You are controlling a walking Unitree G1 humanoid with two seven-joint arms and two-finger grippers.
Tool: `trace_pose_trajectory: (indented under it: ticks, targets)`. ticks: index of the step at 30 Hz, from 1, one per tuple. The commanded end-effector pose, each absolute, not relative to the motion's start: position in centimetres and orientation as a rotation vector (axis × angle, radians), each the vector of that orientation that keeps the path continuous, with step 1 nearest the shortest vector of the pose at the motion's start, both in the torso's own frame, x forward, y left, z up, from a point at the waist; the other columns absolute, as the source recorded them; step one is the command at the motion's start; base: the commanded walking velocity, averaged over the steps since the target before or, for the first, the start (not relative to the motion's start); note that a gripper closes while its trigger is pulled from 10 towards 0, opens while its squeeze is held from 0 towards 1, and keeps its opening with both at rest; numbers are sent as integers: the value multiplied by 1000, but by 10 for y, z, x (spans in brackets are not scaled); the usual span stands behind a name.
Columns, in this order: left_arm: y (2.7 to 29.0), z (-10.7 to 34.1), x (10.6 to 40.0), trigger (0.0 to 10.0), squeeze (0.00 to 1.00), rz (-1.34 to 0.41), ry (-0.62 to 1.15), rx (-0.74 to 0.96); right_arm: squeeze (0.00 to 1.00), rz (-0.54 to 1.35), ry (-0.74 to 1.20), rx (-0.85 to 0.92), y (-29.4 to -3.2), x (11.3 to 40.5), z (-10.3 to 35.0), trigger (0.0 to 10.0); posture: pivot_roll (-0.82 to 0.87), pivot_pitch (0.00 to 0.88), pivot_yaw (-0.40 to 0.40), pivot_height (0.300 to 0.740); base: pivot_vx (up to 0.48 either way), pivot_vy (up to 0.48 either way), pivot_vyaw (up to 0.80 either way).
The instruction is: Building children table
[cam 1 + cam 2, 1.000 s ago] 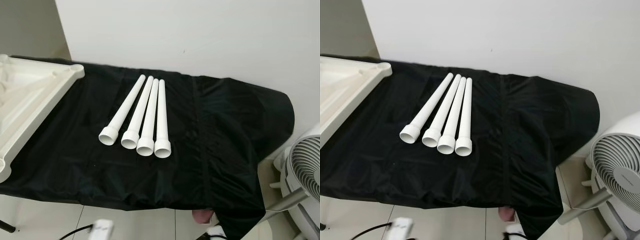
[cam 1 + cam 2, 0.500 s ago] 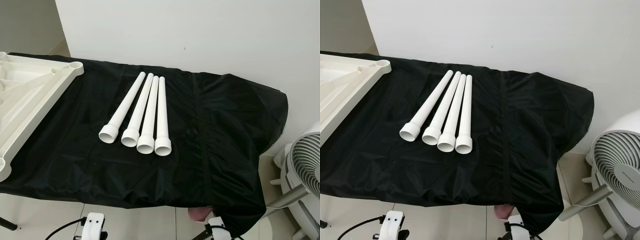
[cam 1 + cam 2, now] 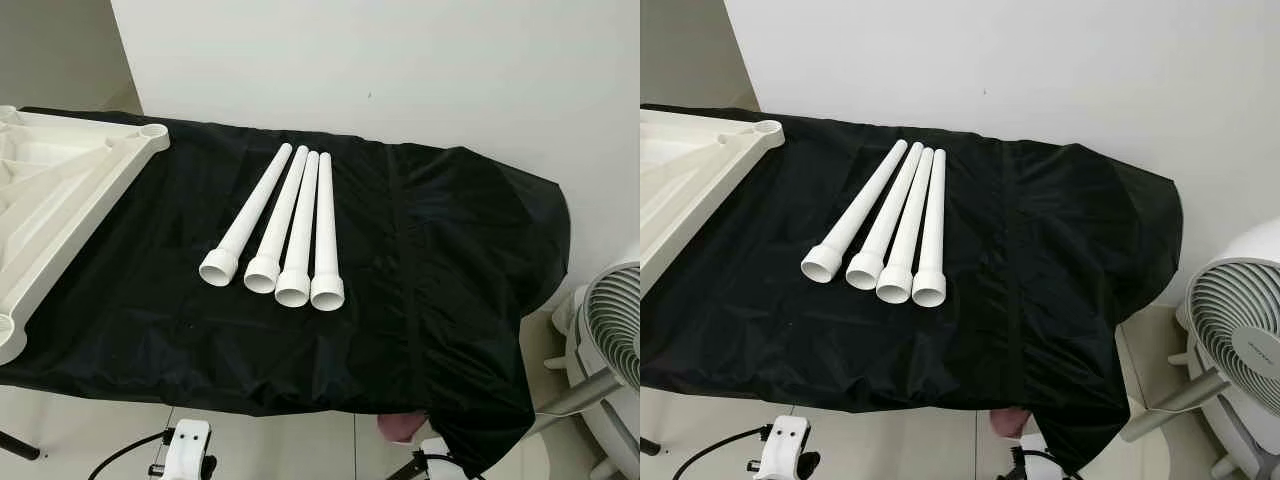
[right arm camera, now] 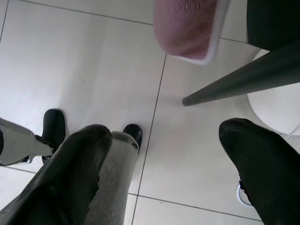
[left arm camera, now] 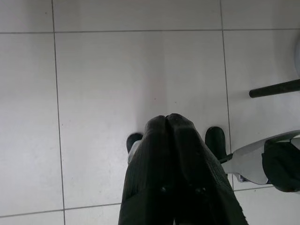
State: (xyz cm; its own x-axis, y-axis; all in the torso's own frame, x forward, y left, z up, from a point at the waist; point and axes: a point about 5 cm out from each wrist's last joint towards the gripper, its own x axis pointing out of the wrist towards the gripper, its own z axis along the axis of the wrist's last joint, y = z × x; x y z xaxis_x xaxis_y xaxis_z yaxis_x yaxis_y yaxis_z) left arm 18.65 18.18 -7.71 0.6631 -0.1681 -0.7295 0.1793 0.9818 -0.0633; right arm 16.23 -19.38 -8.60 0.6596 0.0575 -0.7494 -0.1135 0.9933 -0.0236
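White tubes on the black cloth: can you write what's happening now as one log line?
four white tubes: side by side on black cloth | tabletop: robot's left | left claw: shut, over floor | right claw: open, over floor

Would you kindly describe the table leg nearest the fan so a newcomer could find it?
Start at the black cloth covering the table. Near its middle, four white legs lie side by side, flared ends toward the robot. The wanted leg is the outermost on the robot's right, closest to the fan.

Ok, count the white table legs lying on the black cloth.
4, side by side mid-cloth, wide ends toward the robot: leftmost leg, second leg, third leg, rightmost leg. No others visible.
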Motion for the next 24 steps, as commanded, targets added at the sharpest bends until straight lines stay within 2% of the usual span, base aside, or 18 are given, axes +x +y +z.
trace_pose_trajectory:
  ticks: [1,11,21,24]
  targets:
    - [179,-81,182,10000,0,-198,862,22,0,68,845,-58,-196,162,-86,10000,-29,0,-30,740,0,0,0]
    - [173,-82,180,10000,0,-226,863,12,0,78,854,-59,-192,160,-88,10000,-17,0,-35,740,0,0,0]
    - [176,-84,176,10000,0,-170,874,-39,0,87,858,-83,-192,161,-87,10000,5,0,-54,740,0,0,0]
    - [178,-84,177,10000,0,-158,874,-35,0,94,855,-90,-191,163,-87,10000,10,0,-58,740,0,270,0]
